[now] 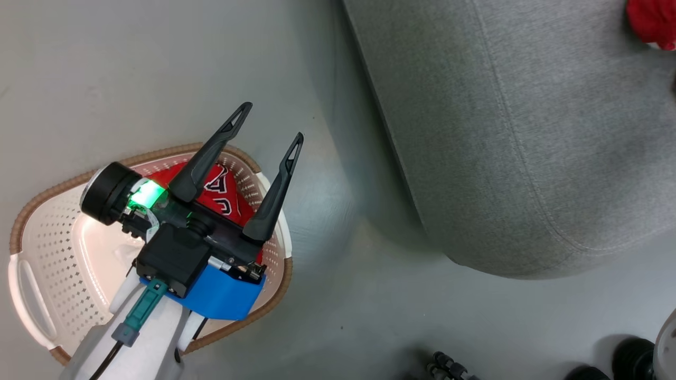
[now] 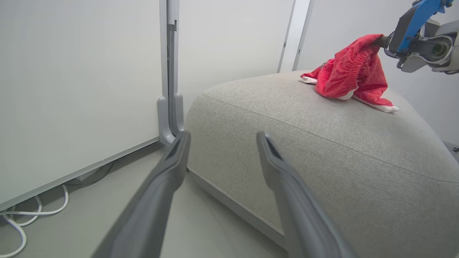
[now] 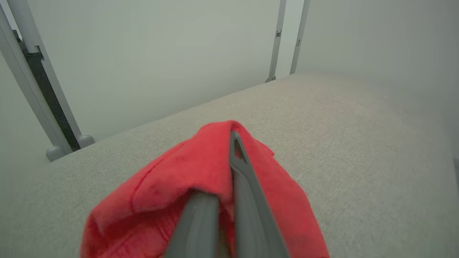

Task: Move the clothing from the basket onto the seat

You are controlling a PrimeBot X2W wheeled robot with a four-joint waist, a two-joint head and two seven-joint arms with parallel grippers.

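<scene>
At left, on the grey floor (image 1: 132,79), the cream-white perforated plastic basket with a brown woven-look rim (image 1: 53,248) holds the red lettered jersey (image 1: 224,192), bunched against its far wall. The left claw (image 1: 273,121) hangs over it, fingers spread and empty, evidently poised to reach in. At right, the large light grey upholstered seat cushion (image 1: 528,132) bears the plain red fabric garment (image 2: 349,71). The right claw (image 3: 229,157) is clamped on a fold, presumably ahead of release.

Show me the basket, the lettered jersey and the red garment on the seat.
basket (image 1: 53,243), head view, on its perforated inner wall.
lettered jersey (image 1: 224,192), head view, on its black-white lettering.
red garment (image 2: 353,71), left wrist view, on its bunched middle.
</scene>
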